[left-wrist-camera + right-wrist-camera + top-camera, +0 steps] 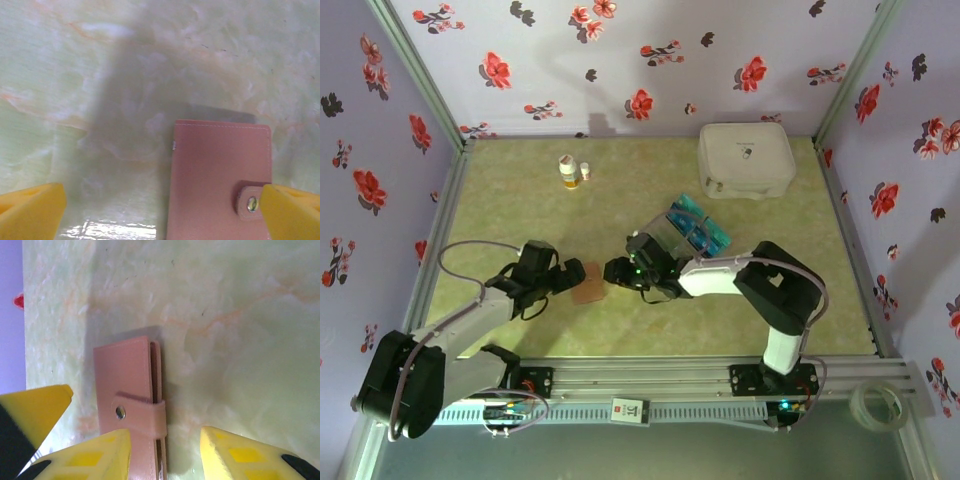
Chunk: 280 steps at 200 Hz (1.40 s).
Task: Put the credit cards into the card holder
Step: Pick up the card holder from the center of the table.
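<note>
Lying flat on the table (520, 210) near the middle of its near edge, the pink holder (590, 284) has its strap (142, 416) snapped shut. The left gripper (563, 277) sits at its left side, jaws as wide as they go, holding nothing. The right gripper (617, 271) sits at its right side, jaws partly apart. The holder's strap edge lies in the gap, and nothing is squeezed. The blue cards (705, 232) lie further back, toward the right edge.
</note>
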Available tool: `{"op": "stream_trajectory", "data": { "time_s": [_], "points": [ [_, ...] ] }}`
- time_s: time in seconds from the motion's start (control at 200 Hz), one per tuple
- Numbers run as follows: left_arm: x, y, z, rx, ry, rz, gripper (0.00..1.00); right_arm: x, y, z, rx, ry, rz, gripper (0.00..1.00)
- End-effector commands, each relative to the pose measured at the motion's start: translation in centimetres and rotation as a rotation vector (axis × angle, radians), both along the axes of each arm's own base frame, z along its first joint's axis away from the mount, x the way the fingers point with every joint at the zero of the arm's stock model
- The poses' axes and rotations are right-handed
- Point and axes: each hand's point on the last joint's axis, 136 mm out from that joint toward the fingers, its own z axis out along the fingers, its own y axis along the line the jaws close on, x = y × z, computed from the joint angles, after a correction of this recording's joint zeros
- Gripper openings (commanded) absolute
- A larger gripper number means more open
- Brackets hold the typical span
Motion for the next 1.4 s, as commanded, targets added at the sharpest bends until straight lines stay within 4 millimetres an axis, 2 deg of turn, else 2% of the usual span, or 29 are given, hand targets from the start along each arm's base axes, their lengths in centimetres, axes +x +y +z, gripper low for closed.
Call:
{"op": "stream_trajectory", "data": {
  "time_s": [0.0, 0.22, 0.355, 0.84, 0.96, 1.11, 1.245, 1.395],
  "points": [
    [0.9, -1.7, 1.5, -0.055, -0.046, -0.036, 1.0, -1.4, -0.3, 0.1, 0.04, 0.031, -0.005, 0.41],
    [1.3, -2.8, 1.6, -0.095, -0.061, -0.029, 1.0, -3.0, 1.8, -0.6, 0.065, 0.052, 0.012, 0.4],
    [1.2, -3.0, 1.4, -0.11, -0.061, -0.021, 1.0, -3.4, 3.0, -1.4, 0.086, 0.075, 0.021, 0.39],
    [0.9, -5.4, 0.3, -0.123, -0.062, -0.048, 1.0, -3.4, 4.1, -1.6, 0.123, 0.098, 0.014, 0.32],
    [0.8, -5.8, 0.2, -0.118, -0.069, -0.051, 1.0, -3.2, 4.3, -1.6, 0.134, 0.097, 0.009, 0.22],
    [0.6, -6.0, 0.1, -0.118, -0.071, -0.052, 1.0, -3.1, 4.3, -1.4, 0.156, 0.098, 0.0, 0.0],
    [0.9, -5.9, 1.1, -0.114, -0.092, -0.046, 1.0, -3.1, 3.8, -1.0, 0.183, 0.099, -0.012, 0.0],
    [2.0, -5.2, 3.7, -0.074, -0.136, -0.049, 1.0, -2.9, 2.3, 0.1, 0.204, 0.079, -0.009, 0.0]
  ]
}}
